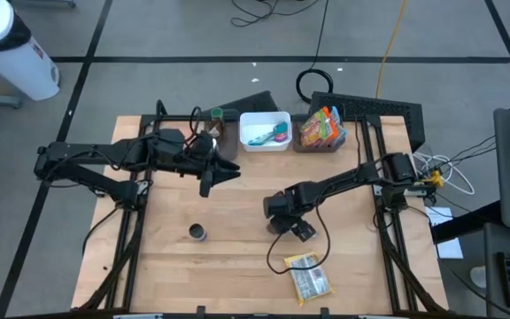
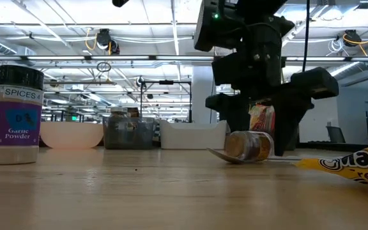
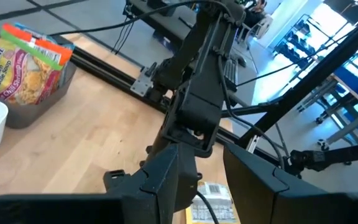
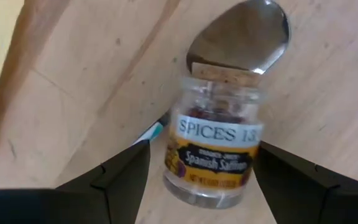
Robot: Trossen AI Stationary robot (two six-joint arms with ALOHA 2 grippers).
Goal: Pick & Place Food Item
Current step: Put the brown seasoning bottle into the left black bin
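1. Right pincer [image 4: 197, 171] low over mid-table, fingers spread wide, one on either side of a small jar [image 4: 213, 155] labelled Spanish saffron; fingers apart from the glass, nothing gripped.
2. Saffron jar lying on its side on the wooden table [image 1: 237, 190], cork end touching the bowl of a metal spoon [image 4: 241, 34].
3. Low view: same jar [image 2: 249, 145] flat on the boards under the right arm, spoon beneath its near end.
4. Left pincer [image 1: 222, 173] raised above the table's left-centre, part-open, nothing seen between the fingers.
5. Garlic powder shaker [image 2: 16, 115] upright, well apart on the left front.
6. Yellow snack packet [image 1: 308, 276] flat near the front edge.
7. White bin [image 1: 265, 130] and a bin of noodle packets [image 1: 322, 131] along the far edge.
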